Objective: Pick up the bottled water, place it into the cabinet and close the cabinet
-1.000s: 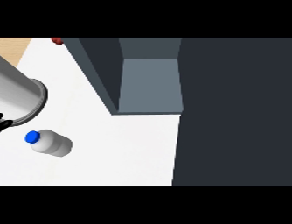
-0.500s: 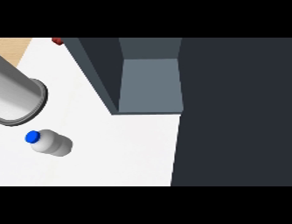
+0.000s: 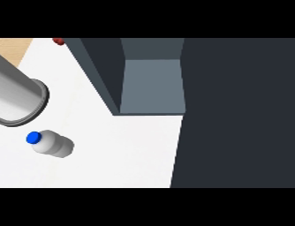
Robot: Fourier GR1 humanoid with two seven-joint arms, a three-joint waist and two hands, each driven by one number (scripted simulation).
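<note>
Head view: grey cylinder stands near the bottled water (image 3: 51, 143).

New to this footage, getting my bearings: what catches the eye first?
A big grey cylinder stands at the upper left. Just below its end, the blue-capped bottled water sits on the white counter. The dark open cabinet looms to the right.

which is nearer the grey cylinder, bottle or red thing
The bottled water, blue-capped, just below the grey cylinder; the red thing sits far off beside the cabinet.
</note>
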